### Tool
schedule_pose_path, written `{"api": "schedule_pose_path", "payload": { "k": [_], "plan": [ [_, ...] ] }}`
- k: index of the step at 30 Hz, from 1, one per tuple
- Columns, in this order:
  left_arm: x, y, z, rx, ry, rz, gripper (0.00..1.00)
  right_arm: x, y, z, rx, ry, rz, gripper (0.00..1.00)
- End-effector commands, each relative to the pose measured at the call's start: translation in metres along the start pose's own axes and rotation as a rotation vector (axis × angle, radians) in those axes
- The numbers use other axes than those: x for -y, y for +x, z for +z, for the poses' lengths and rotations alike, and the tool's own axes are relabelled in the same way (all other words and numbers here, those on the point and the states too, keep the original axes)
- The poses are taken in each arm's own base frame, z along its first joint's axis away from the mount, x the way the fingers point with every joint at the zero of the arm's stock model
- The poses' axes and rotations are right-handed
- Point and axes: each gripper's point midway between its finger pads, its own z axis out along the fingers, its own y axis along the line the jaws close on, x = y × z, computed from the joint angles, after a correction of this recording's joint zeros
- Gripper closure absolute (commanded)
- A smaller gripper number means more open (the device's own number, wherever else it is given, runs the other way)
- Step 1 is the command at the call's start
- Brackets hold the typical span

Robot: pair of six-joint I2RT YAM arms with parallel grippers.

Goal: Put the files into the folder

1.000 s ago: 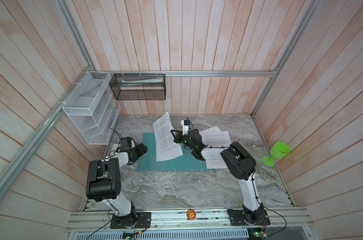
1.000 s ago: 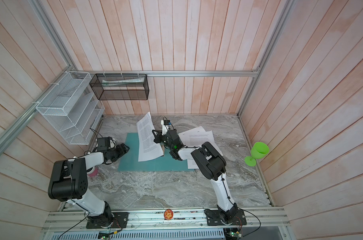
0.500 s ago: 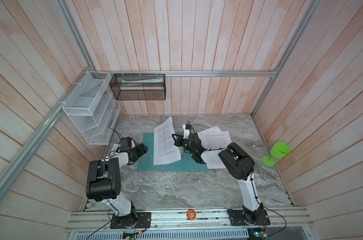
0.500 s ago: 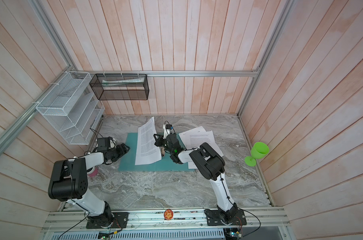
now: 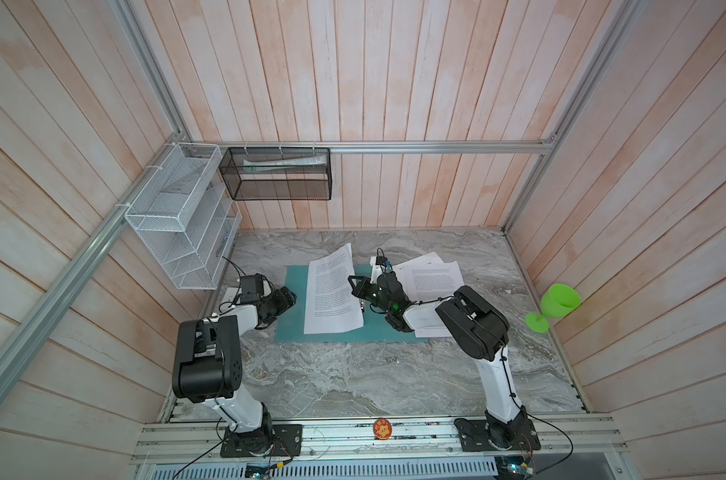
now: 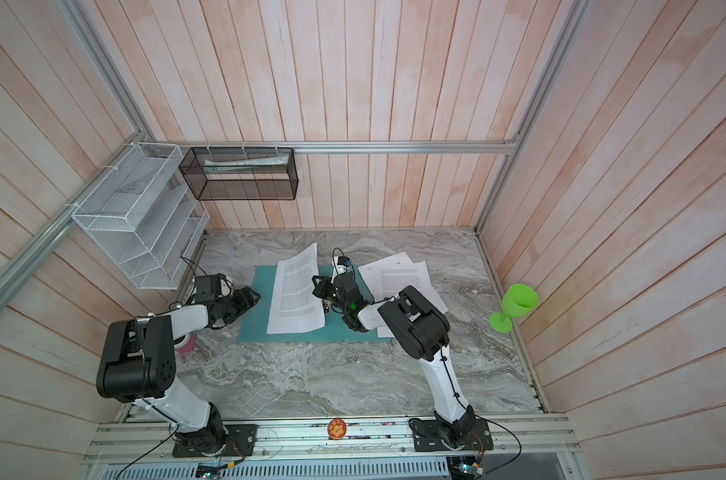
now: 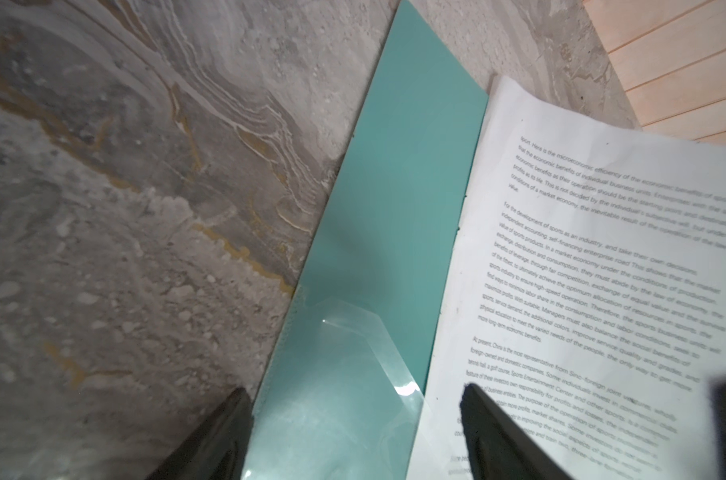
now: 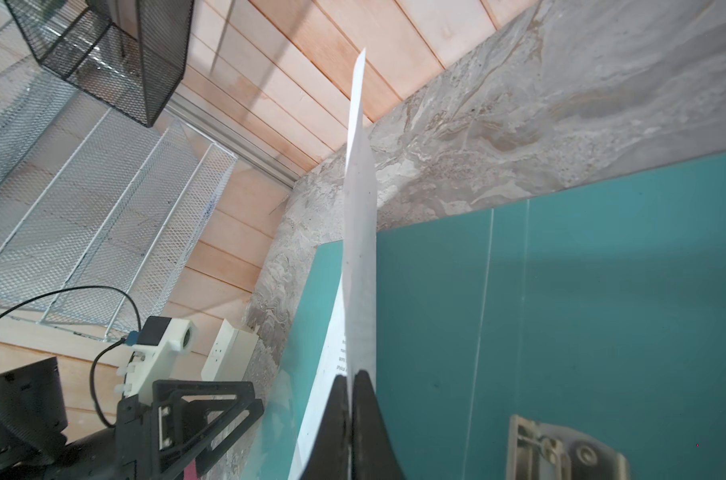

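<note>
Folder lies open and teal, a printed white sheet across it.

one sheet lies over the folder, stack at right.

2 overhead views, 2 wrist close-ups

- Folder under the right gripper: plain teal-green.
- Sheet between that gripper's black fingers: white, with dense black text.
- Tabletop beside the left gripper: grey marble with white and ochre veins.
- Walls: pale pink-tan planks.
- Goblet, well off from the right gripper: bright green.
- Rack above the left gripper: white mesh.
- Basket: black mesh.
</note>
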Motion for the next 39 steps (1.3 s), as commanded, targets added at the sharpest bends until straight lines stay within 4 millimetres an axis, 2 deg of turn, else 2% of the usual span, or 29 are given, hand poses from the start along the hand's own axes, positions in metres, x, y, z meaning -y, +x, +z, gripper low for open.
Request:
{"api": "schedule_pose_path", "payload": {
  "k": [1,9,23,39],
  "plan": [
    [-0.019,0.041,0.008,-0.128,-0.056,-0.056,0.19,0.005,0.0,-0.005,0.004,0.054,0.064,1.0],
    [-0.021,0.042,0.009,-0.13,-0.059,-0.059,0.19,0.015,0.006,0.0,0.004,0.097,0.134,1.0],
    [-0.021,0.044,0.011,-0.135,-0.055,-0.061,0.19,0.01,0.015,0.015,-0.004,0.096,0.248,1.0],
    [-0.021,0.044,0.011,-0.133,-0.054,-0.064,0.19,0.021,0.023,0.025,0.006,0.11,0.417,1.0]
  ]
}}
